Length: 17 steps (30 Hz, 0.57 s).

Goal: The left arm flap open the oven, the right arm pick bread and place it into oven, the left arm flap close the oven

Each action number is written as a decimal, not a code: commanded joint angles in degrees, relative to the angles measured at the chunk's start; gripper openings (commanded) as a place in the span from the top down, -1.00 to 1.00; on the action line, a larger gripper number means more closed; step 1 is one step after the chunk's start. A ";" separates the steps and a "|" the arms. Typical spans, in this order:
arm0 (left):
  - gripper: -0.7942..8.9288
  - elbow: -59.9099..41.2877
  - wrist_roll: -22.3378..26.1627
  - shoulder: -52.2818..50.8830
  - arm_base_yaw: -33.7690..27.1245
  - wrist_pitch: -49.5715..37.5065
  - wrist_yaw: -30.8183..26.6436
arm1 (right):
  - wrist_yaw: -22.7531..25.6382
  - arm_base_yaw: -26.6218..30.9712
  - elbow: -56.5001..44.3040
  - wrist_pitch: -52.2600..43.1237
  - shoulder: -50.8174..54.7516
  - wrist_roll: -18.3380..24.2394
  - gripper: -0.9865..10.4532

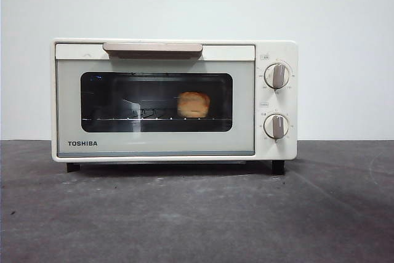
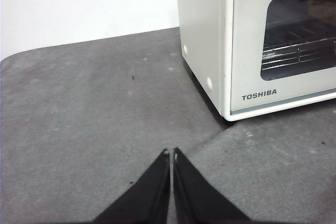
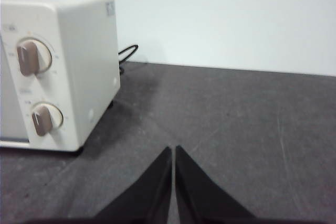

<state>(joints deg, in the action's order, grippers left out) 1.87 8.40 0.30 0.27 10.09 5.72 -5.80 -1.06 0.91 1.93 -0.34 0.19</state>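
— Sitting shut on the dark grey table (image 1: 197, 220), the cream-white boxy TOSHIBA toaster oven (image 1: 172, 100) has its dark glass door (image 1: 156, 101) flush under the beige bar handle (image 1: 152, 49). The lumpy golden-orange bread (image 1: 193, 105) stands inside on the wire rack (image 1: 141, 117), right of the window's middle. By the look of it, all three steps are done.

— And the arms?

— Both are away from the oven. The left gripper (image 2: 171, 153) has its two black jaws pressed together with nothing between them, off the oven's left front corner. The right gripper (image 3: 173, 149) is likewise closed and empty, over the table off the oven's right side, near the two round knobs (image 3: 32, 57).

— What could go wrong from here?

— Little, probably. If the door has not latched fully it might drop open; the front view shows no gap, though. A careless retreat by the right arm could brush the knobs or catch the black cable (image 3: 126, 53) trailing behind the oven, and the left arm could clip the oven's corner if it swings inward.

— Room to move?

— Plenty. Bare table lies in front of the oven and on both flanks, so each arm can draw back outward. The white wall (image 1: 332, 16) stands behind the oven, and the table's rounded far corner shows in the left wrist view.
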 commanded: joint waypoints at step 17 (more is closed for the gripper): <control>0.80 -1.16 -0.20 -0.11 -0.04 0.24 -0.15 | 0.20 0.11 -0.37 6.84 0.13 -1.22 0.82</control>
<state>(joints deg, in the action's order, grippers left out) 1.87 8.38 0.32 0.27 10.11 5.72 -5.76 -1.06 0.93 9.30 -0.36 -0.30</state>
